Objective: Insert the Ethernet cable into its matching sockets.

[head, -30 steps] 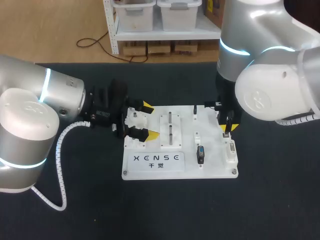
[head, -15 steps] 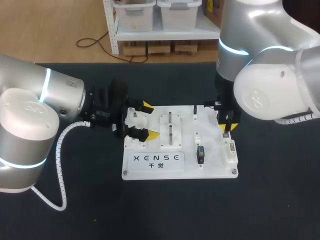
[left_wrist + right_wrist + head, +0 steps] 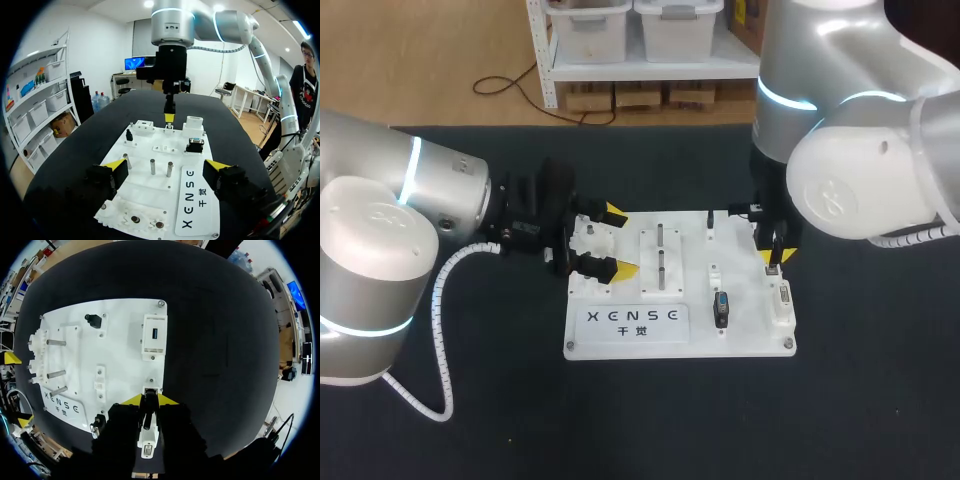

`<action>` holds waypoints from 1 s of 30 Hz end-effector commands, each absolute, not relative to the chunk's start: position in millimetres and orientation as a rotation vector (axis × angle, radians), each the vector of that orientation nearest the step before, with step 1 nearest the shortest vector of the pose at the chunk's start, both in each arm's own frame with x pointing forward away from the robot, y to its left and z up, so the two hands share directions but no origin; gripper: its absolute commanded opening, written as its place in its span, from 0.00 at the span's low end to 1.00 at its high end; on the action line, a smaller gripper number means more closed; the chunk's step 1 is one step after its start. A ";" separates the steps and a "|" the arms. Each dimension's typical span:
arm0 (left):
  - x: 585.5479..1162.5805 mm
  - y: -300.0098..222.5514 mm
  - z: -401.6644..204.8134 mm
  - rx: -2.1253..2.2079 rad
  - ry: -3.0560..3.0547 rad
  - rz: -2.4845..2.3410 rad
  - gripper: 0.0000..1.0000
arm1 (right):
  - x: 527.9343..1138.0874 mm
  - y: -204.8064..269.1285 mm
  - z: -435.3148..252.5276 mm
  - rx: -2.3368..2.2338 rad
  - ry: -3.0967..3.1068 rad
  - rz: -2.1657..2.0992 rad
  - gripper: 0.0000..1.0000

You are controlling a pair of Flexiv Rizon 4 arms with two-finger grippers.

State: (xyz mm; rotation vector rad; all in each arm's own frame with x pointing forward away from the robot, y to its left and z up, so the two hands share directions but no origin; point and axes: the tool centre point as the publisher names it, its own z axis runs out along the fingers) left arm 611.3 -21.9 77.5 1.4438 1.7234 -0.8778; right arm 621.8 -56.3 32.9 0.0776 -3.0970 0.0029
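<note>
A white socket board [image 3: 605,342] lies on the black bench [image 3: 720,420]. At the board's 9 o'clock edge the left hand [image 3: 603,240] is open, its yellow fingers spread apart. Farther off, near 3 o'clock, the right hand [image 3: 149,400] is closed around the Ethernet cable [image 3: 148,415], with its plug right at an edge socket [image 3: 151,389].

Board [image 3: 680,325] mid-table; left tool [image 3: 603,242] at left edge; right tool [image 3: 149,400] with plug [image 3: 149,412] right-rear.

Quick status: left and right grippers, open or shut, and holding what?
Left gripper: open, holding nothing, fingers spread above the white board.
Right gripper: shut on the Ethernet plug.
</note>
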 end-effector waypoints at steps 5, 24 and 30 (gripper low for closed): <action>611.6 -21.1 76.3 1.443 1.719 -0.879 1.00 | 624.3 -57.4 32.6 0.077 -3.108 0.009 0.00; 611.6 -21.1 76.3 1.443 1.719 -0.879 1.00 | 622.4 -58.2 22.2 0.085 -3.094 0.010 0.00; 611.6 -21.1 76.3 1.443 1.719 -0.879 1.00 | 624.1 -59.7 16.4 0.090 -3.089 0.015 0.00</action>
